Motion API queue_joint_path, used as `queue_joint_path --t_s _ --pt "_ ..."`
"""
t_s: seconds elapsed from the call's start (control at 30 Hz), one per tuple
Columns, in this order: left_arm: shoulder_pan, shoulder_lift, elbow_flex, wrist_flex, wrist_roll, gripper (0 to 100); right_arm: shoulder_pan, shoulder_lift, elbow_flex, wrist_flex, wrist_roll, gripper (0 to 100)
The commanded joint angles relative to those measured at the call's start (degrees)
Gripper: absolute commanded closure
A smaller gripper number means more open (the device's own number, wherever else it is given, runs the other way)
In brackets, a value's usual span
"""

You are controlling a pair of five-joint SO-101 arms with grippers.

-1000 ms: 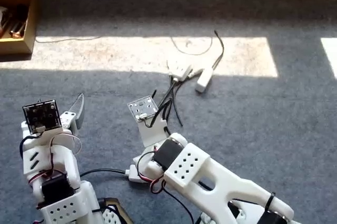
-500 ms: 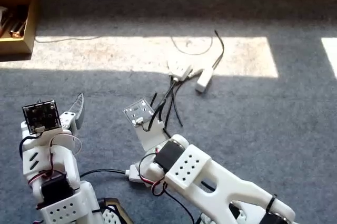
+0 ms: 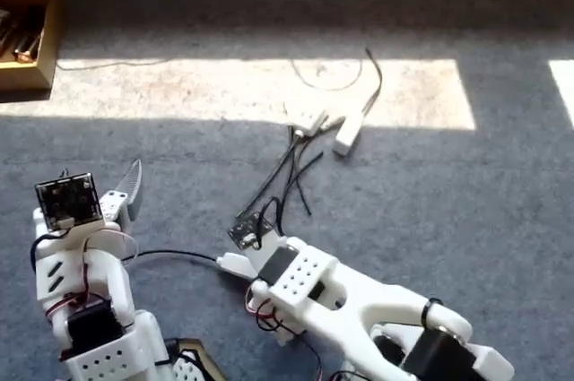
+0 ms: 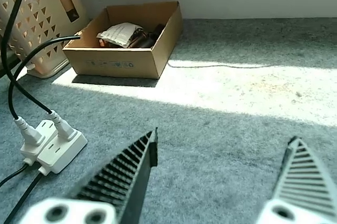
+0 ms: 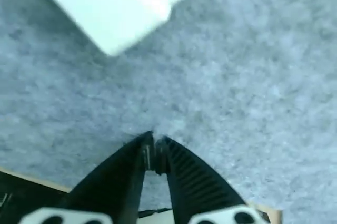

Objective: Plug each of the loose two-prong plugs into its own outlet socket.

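Observation:
In the high view, two loose plugs (image 3: 309, 121) on thin black cords lie at the edge of the sunlit carpet, beside a white adapter (image 3: 348, 135). A white outlet block (image 3: 235, 263) with a black cord lies nearer, right beside my right arm's wrist (image 3: 253, 234). My right gripper (image 5: 156, 140) points straight down at the grey carpet, shut, fingertips together; a blurred white block (image 5: 116, 8) lies just past it. My left gripper (image 4: 223, 137) hangs open above the carpet with nothing in it. A white power strip (image 4: 52, 140) holding two plugs lies beside it.
An open cardboard box (image 4: 131, 39) with clutter stands by the wall, seen also as the box (image 3: 29, 36) at the high view's far left. A pale laundry basket (image 4: 29, 13) is beside it. A thin cable (image 4: 226, 66) crosses the sunlit carpet.
My right arm has pulled back toward the near side and tipped its wrist down to the carpet by the outlet block, whose cord has shifted. My left arm has stayed put.

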Motion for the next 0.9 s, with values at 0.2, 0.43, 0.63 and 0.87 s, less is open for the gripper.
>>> queue_joint_path --t_s 0.2,0.43,0.63,0.87 --pt "7.69 1.63 -5.93 3.25 -2.55 64 21.23 -1.27 -20.44 2.86 17.41 98.9" --pt "19.56 28.70 -30.64 18.20 -8.26 64 55.69 -1.27 -42.86 3.03 16.35 89.6" --pt "33.19 65.01 -57.54 42.64 -27.16 64 69.32 -3.30 -36.26 -1.45 24.09 84.3" --pt "41.71 77.85 -64.84 53.36 -45.54 64 72.48 -29.49 -12.35 -14.02 30.86 84.3"
